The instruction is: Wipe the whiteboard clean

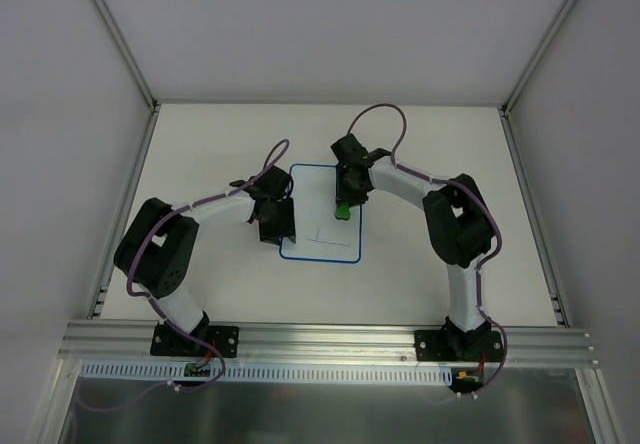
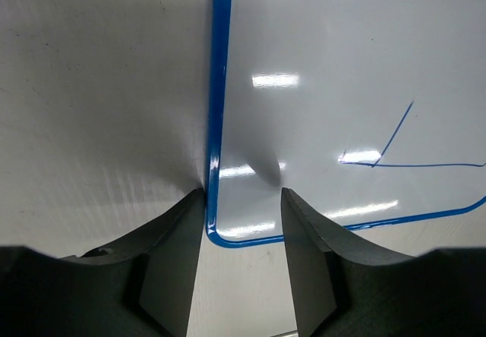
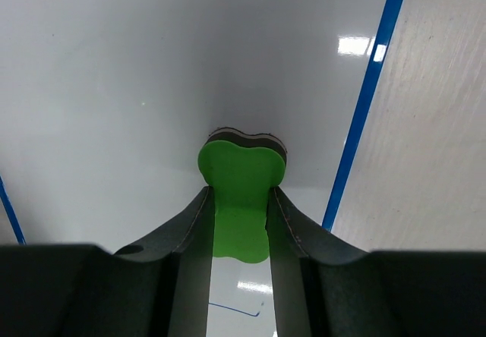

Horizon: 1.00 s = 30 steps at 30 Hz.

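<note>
right gripper [image 3: 239,193] is clamped on the small green foam eraser block [image 3: 241,171], which looks pressed onto the glossy white, blue-bordered whiteboard [image 1: 315,189] lying flat mid-table between the arms. left gripper [image 2: 243,196] has its fingers a bit apart, straddling the board's left edge by a corner and gripping nothing. the thin blue marker lines [image 2: 425,165] sit nearer the bases, so i'd drag the eraser flat over them with steady pressure.

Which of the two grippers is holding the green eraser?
The right gripper, shut on the green eraser over the whiteboard. The left gripper holds nothing; it sits open astride the board's blue edge.
</note>
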Each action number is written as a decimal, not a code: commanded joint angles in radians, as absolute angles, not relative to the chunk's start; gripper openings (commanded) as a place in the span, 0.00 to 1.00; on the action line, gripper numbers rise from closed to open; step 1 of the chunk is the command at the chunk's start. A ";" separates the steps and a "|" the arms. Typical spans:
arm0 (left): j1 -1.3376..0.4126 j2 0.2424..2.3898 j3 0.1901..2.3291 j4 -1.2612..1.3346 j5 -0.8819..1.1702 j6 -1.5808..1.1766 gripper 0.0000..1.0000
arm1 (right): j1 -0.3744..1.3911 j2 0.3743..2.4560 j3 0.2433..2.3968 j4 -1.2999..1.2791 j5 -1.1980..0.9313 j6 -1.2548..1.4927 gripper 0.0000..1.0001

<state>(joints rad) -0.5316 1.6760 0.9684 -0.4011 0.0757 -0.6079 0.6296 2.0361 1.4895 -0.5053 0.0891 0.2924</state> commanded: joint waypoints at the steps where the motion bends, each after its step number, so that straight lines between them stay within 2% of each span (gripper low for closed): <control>1: -0.541 1.678 0.945 -0.417 0.080 -0.589 0.45 | 0.618 2.085 1.514 -0.526 0.103 0.252 0.00; 4: -0.545 1.686 0.950 -0.416 0.064 -0.589 0.38 | 0.618 2.080 1.514 -0.525 0.103 0.233 0.00; 5: -0.546 1.689 0.954 -0.416 0.060 -0.591 0.30 | 0.618 2.076 1.514 -0.526 0.103 0.229 0.00; 8: -0.548 1.706 0.963 -0.417 0.055 -0.592 0.21 | 0.618 2.062 1.513 -0.525 0.103 0.207 0.00; 11: -0.551 1.727 0.969 -0.416 0.052 -0.594 0.01 | 0.624 2.034 1.502 -0.525 0.106 0.187 0.00; 21: -0.554 1.743 0.996 -0.416 0.034 -0.632 0.00 | 0.785 1.988 1.382 -0.526 0.109 0.271 0.00; 25: -0.554 1.761 1.008 -0.416 0.034 -0.643 0.00 | 0.871 2.028 1.407 -0.526 0.095 0.305 0.00; 30: -0.554 1.763 1.006 -0.414 0.012 -0.666 0.00 | 0.899 2.049 1.444 -0.525 0.132 0.348 0.00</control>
